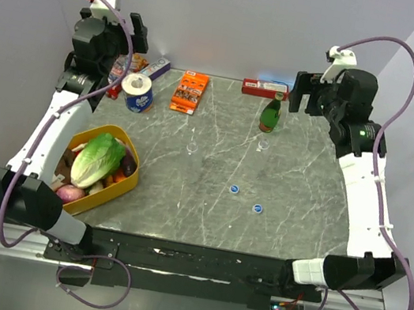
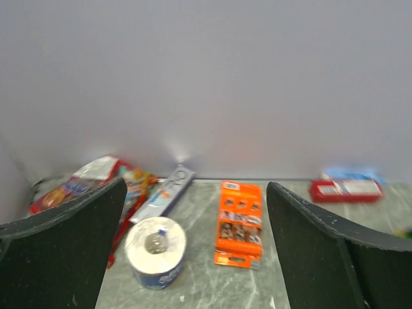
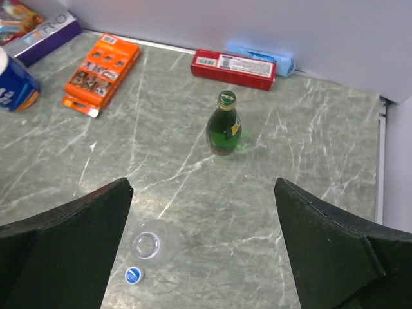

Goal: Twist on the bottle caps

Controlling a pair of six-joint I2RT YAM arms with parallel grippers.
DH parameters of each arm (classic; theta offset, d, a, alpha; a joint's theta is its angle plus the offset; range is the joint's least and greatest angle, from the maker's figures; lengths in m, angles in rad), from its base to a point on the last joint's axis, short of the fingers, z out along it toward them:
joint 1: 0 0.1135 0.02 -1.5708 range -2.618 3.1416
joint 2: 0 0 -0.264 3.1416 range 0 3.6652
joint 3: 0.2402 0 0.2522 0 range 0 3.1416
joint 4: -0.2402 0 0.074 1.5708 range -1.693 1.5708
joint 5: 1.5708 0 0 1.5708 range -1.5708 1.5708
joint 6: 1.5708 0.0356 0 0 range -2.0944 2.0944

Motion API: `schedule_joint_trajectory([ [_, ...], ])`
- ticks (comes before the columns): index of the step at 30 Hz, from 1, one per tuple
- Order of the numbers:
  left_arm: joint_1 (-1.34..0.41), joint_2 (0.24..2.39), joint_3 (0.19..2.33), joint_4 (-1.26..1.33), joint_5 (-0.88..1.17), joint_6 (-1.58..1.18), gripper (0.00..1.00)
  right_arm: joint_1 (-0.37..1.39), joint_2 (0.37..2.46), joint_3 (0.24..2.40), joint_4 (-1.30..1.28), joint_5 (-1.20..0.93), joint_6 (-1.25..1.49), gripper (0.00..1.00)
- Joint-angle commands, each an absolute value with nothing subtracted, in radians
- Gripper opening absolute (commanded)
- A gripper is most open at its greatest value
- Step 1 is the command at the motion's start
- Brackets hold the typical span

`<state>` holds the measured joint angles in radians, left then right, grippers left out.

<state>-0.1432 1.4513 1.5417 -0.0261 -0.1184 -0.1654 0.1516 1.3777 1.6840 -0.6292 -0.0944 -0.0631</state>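
Two small blue bottle caps (image 1: pixel 233 188) (image 1: pixel 258 208) lie flat on the grey marble table, near its middle. Two tiny clear bottles stand uncapped: one (image 1: pixel 191 149) left of centre, the other (image 1: pixel 263 143) just in front of a green glass bottle (image 1: pixel 270 114). The right wrist view looks down on one clear bottle (image 3: pixel 154 244) with a cap (image 3: pixel 134 275) beside it. My left gripper (image 1: pixel 138 33) (image 2: pixel 196 187) hangs open, high over the back left corner. Over the back right, my right gripper (image 1: pixel 302 91) (image 3: pixel 203 193) is open too. Neither holds anything.
A yellow basket (image 1: pixel 125 185) of vegetables sits at the front left. Along the back wall are a paper roll (image 2: pixel 156 251), an orange pack (image 2: pixel 239 222), a toothpaste box (image 2: pixel 164 193), a snack bag (image 2: pixel 84 183) and a red box (image 3: pixel 234 64). Walls close in three sides.
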Motion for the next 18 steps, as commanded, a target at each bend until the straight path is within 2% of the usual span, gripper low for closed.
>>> schedule_joint_trajectory([
  [1, -0.147, 1.439, 1.582, -0.145, 0.193, -0.094, 0.96, 0.163, 1.362, 1.701, -0.638, -0.220, -0.119, 0.99],
  [3, -0.150, 1.398, 1.524, -0.156, 0.248, -0.101, 0.96, 0.161, 1.356, 1.697, -0.644, -0.320, -0.237, 0.99],
  [4, -0.150, 1.381, 1.496, -0.155, 0.283, -0.112, 0.96, 0.164, 1.355, 1.698, -0.684, -0.475, -0.300, 0.99],
  [6, -0.150, 1.329, 1.421, -0.155, 0.307, -0.127, 0.96, 0.181, 1.344, 1.678, -0.695, -0.573, -0.446, 0.99],
  [11, -0.152, 1.227, 1.284, -0.190, 0.365, -0.124, 0.96, 0.348, 1.435, 1.719, -0.725, -0.546, -0.508, 0.98],
  [18, -0.161, 1.091, 1.148, -0.256, 0.336, -0.048, 0.96, 0.484, 1.617, 1.818, -0.713, -0.592, -0.451, 0.89],
])
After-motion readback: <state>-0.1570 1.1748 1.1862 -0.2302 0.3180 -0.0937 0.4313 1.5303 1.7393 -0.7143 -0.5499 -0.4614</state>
